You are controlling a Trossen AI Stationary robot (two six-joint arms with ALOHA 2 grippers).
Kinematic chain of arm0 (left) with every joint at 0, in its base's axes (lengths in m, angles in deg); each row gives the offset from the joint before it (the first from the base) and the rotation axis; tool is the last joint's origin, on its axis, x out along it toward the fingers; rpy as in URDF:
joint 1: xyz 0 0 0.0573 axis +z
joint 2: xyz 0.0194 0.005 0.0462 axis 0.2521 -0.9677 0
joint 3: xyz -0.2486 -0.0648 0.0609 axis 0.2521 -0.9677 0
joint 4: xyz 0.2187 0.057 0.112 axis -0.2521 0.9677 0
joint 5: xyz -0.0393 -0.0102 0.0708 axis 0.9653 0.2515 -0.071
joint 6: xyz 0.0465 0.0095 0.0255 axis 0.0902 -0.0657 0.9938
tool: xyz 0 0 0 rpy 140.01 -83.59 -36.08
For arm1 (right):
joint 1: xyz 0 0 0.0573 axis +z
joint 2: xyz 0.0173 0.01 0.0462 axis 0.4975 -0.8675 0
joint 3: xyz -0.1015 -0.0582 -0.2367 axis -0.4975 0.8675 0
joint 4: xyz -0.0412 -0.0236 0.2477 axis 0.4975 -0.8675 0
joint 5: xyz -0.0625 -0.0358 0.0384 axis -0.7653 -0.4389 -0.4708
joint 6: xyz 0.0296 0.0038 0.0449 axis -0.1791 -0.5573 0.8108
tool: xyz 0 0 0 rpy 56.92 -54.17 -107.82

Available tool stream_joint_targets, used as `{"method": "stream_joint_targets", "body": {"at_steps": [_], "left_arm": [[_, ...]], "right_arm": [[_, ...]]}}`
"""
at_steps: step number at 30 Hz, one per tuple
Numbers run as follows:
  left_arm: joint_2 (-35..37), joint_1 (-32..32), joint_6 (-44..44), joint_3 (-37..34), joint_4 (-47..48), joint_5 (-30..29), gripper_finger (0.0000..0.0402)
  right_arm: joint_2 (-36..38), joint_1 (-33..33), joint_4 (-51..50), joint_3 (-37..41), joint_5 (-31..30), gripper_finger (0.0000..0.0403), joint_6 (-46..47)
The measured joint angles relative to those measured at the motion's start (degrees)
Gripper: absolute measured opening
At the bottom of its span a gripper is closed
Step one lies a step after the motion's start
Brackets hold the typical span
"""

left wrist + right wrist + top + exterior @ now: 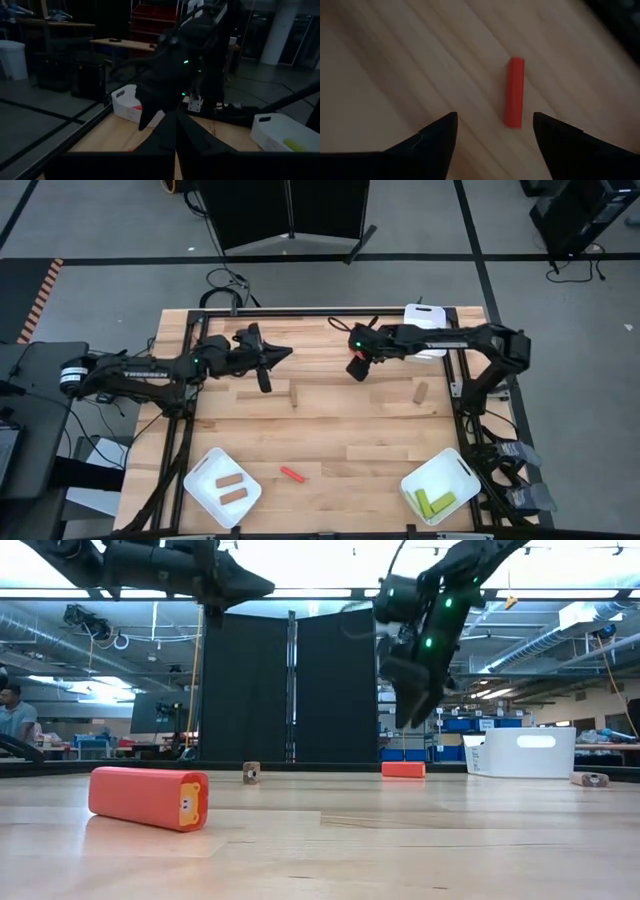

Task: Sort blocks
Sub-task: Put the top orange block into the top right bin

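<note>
The right claw is hanging above the pale wooden plank counter with its two dark fingers spread wide and nothing between them. In its wrist view a short red stick-shaped block is lying flat on the boards, just ahead of the gap between the fingertips and closer to one of them.

The main risk is an off-centre descent. If the claw is dropping straight from here, the nearer finger could be landing on the block or nudging it sideways, and a block that short would likely be skidding or spinning out of the grip. The fingers are lined up across the block's narrow width, so closing would be pressing on its long sides.

The left claw is closed tight and empty, held high over the far left part of the counter, close to the right arm; a swing by either arm could be bringing them into contact.

Elsewhere, two plain brown wooden blocks are sitting in the near-left white rounded-square tray, yellow-green blocks in the near-right white tray, and another red block is lying loose between those trays.
</note>
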Motion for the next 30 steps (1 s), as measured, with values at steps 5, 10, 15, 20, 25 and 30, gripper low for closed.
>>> {"method": "stream_joint_targets", "body": {"at_steps": [5, 10, 15, 20, 25, 30], "left_arm": [[0.91, 0.55, 0.06, -1.98, -2.77, -0.17, 0.0008], [1.70, 0.74, 0.36, -1.92, -3.03, -0.28, 0.0008], [1.76, 0.74, 1.49, -1.92, -2.26, -0.28, 0.0008], [1.74, 0.74, 1.54, -1.92, -1.23, -0.28, 0.0008], [1.74, 0.74, 1.56, -1.92, -0.88, -0.28, 0.0008], [1.74, 0.74, 1.54, -1.92, 1.25, -0.28, 0.0008]], "right_arm": [[-4.08, -2.27, 0.22, -0.02, 1.99, 0.0277, -1.04], [-7.58, -3.74, 0.91, -0.02, 2.09, 0.0276, -2.08], [-11.00, -5.57, 1.44, -0.04, 2.23, 0.0273, -2.96], [-13.23, -6.58, 4.02, -0.04, 3.00, 0.0253, -4.56], [-13.55, -6.64, 4.74, -0.07, 3.10, 0.0179, -4.79], [-13.09, -6.73, 3.50, -0.07, 3.01, 0.0067, -6.29]]}}
